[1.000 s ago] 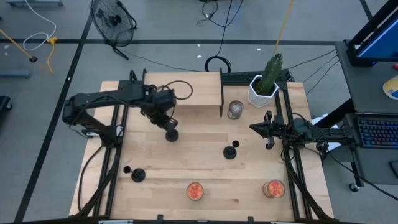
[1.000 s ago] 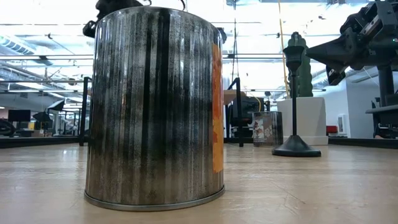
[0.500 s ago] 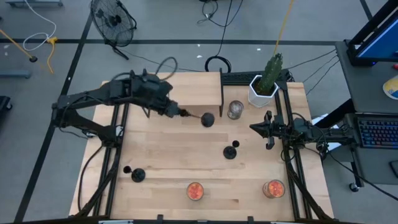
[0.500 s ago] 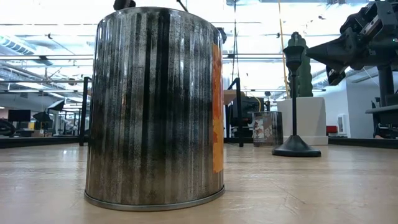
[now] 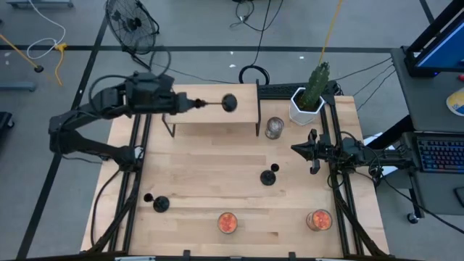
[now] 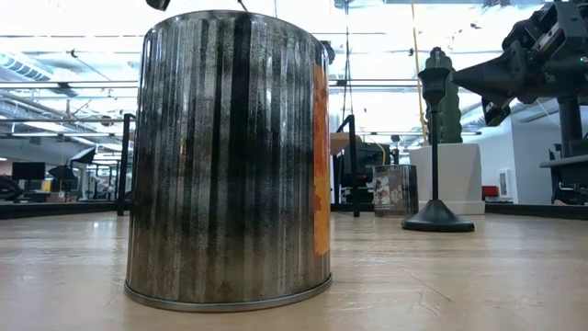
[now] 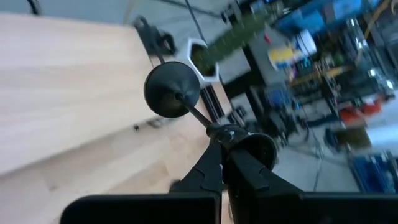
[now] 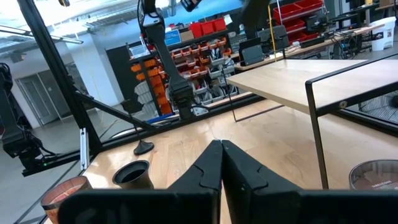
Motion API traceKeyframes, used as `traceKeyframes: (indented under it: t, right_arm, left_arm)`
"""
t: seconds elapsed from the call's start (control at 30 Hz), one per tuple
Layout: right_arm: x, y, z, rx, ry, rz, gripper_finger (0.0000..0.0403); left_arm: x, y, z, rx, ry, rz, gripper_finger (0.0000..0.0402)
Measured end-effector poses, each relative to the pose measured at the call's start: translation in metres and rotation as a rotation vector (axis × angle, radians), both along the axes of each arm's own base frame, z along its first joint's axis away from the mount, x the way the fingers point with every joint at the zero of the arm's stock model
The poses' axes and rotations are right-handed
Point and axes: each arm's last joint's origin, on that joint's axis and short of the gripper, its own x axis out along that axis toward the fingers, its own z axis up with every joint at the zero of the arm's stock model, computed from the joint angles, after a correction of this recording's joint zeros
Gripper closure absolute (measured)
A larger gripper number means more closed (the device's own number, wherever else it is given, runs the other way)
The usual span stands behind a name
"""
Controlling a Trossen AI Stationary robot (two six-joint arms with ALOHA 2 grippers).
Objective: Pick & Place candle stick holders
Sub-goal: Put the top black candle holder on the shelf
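My left gripper [image 5: 191, 104] is shut on a black candle stick holder [image 5: 217, 103], held slanting down over the raised wooden shelf [image 5: 210, 116] at the table's far side. The holder's disc base [image 5: 229, 103] points toward the table's right. A second holder [image 5: 269, 176] stands on its disc base at mid-table and also shows in the low view [image 6: 434, 138]. A third [image 5: 158, 204] is at the near left; I cannot tell whether it is upright or lying. My right gripper [image 5: 296, 148] is shut and empty, right of the second holder. My left gripper pinches the holder's cup-top end [image 7: 231, 132] between its two fingers. The fingers come slanting down from the table's left, in line with the stem. The holder sticks out slanting down beyond them with its disc base [image 7: 172, 89] foremost. It does not touch the shelf.
A silvery glass jar [image 5: 274, 128] stands by the shelf's right leg. A white pot with a cactus [image 5: 310, 98] is at the far right. Two orange-filled jars [image 5: 227, 222] [image 5: 318, 220] stand near the front edge; one fills the low view [image 6: 230, 156].
My left gripper has carried the holder up and toward the table's far edge, from the table's left middle to over the shelf. It has tipped from pointing down to a slant, so the holder now slants down with its base toward the right.
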Motion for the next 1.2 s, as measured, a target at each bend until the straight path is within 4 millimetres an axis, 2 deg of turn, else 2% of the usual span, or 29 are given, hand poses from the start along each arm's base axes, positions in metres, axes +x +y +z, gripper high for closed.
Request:
traceKeyframes:
  t: [0.13,0.33,0.43,0.6,0.77,0.9,1.03,1.2]
  right_arm:
    - [0.000,0.000,0.000,0.000,0.000,0.000,0.0403]
    - [0.000,0.000,0.000,0.000,0.000,0.000,0.0403]
    - [0.000,0.000,0.000,0.000,0.000,0.000,0.0403]
    - [0.000,0.000,0.000,0.000,0.000,0.000,0.0403]
    - [0.000,0.000,0.000,0.000,0.000,0.000,0.0403]
    - [0.000,0.000,0.000,0.000,0.000,0.000,0.0403]
    - [0.000,0.000,0.000,0.000,0.000,0.000,0.0403]
    - [0.000,0.000,0.000,0.000,0.000,0.000,0.0403]
  left_arm:
    - [-0.010,0.007,0.005,0.016,0.019,0.088,0.0398]
    - [-0.028,0.020,0.034,0.063,0.133,0.216,0.0398]
    - [-0.032,0.029,0.046,0.062,0.212,0.255,0.0398]
    - [-0.031,0.050,0.053,0.042,0.363,0.256,0.0398]
    - [-0.024,0.078,0.048,-0.013,0.452,0.194,0.0398]
    - [-0.023,0.105,0.036,-0.094,0.534,0.163,0.0398]
    - [-0.027,0.130,0.024,-0.173,0.588,0.146,0.0398]
    - [-0.037,0.158,0.014,-0.257,0.549,0.134,0.0398]
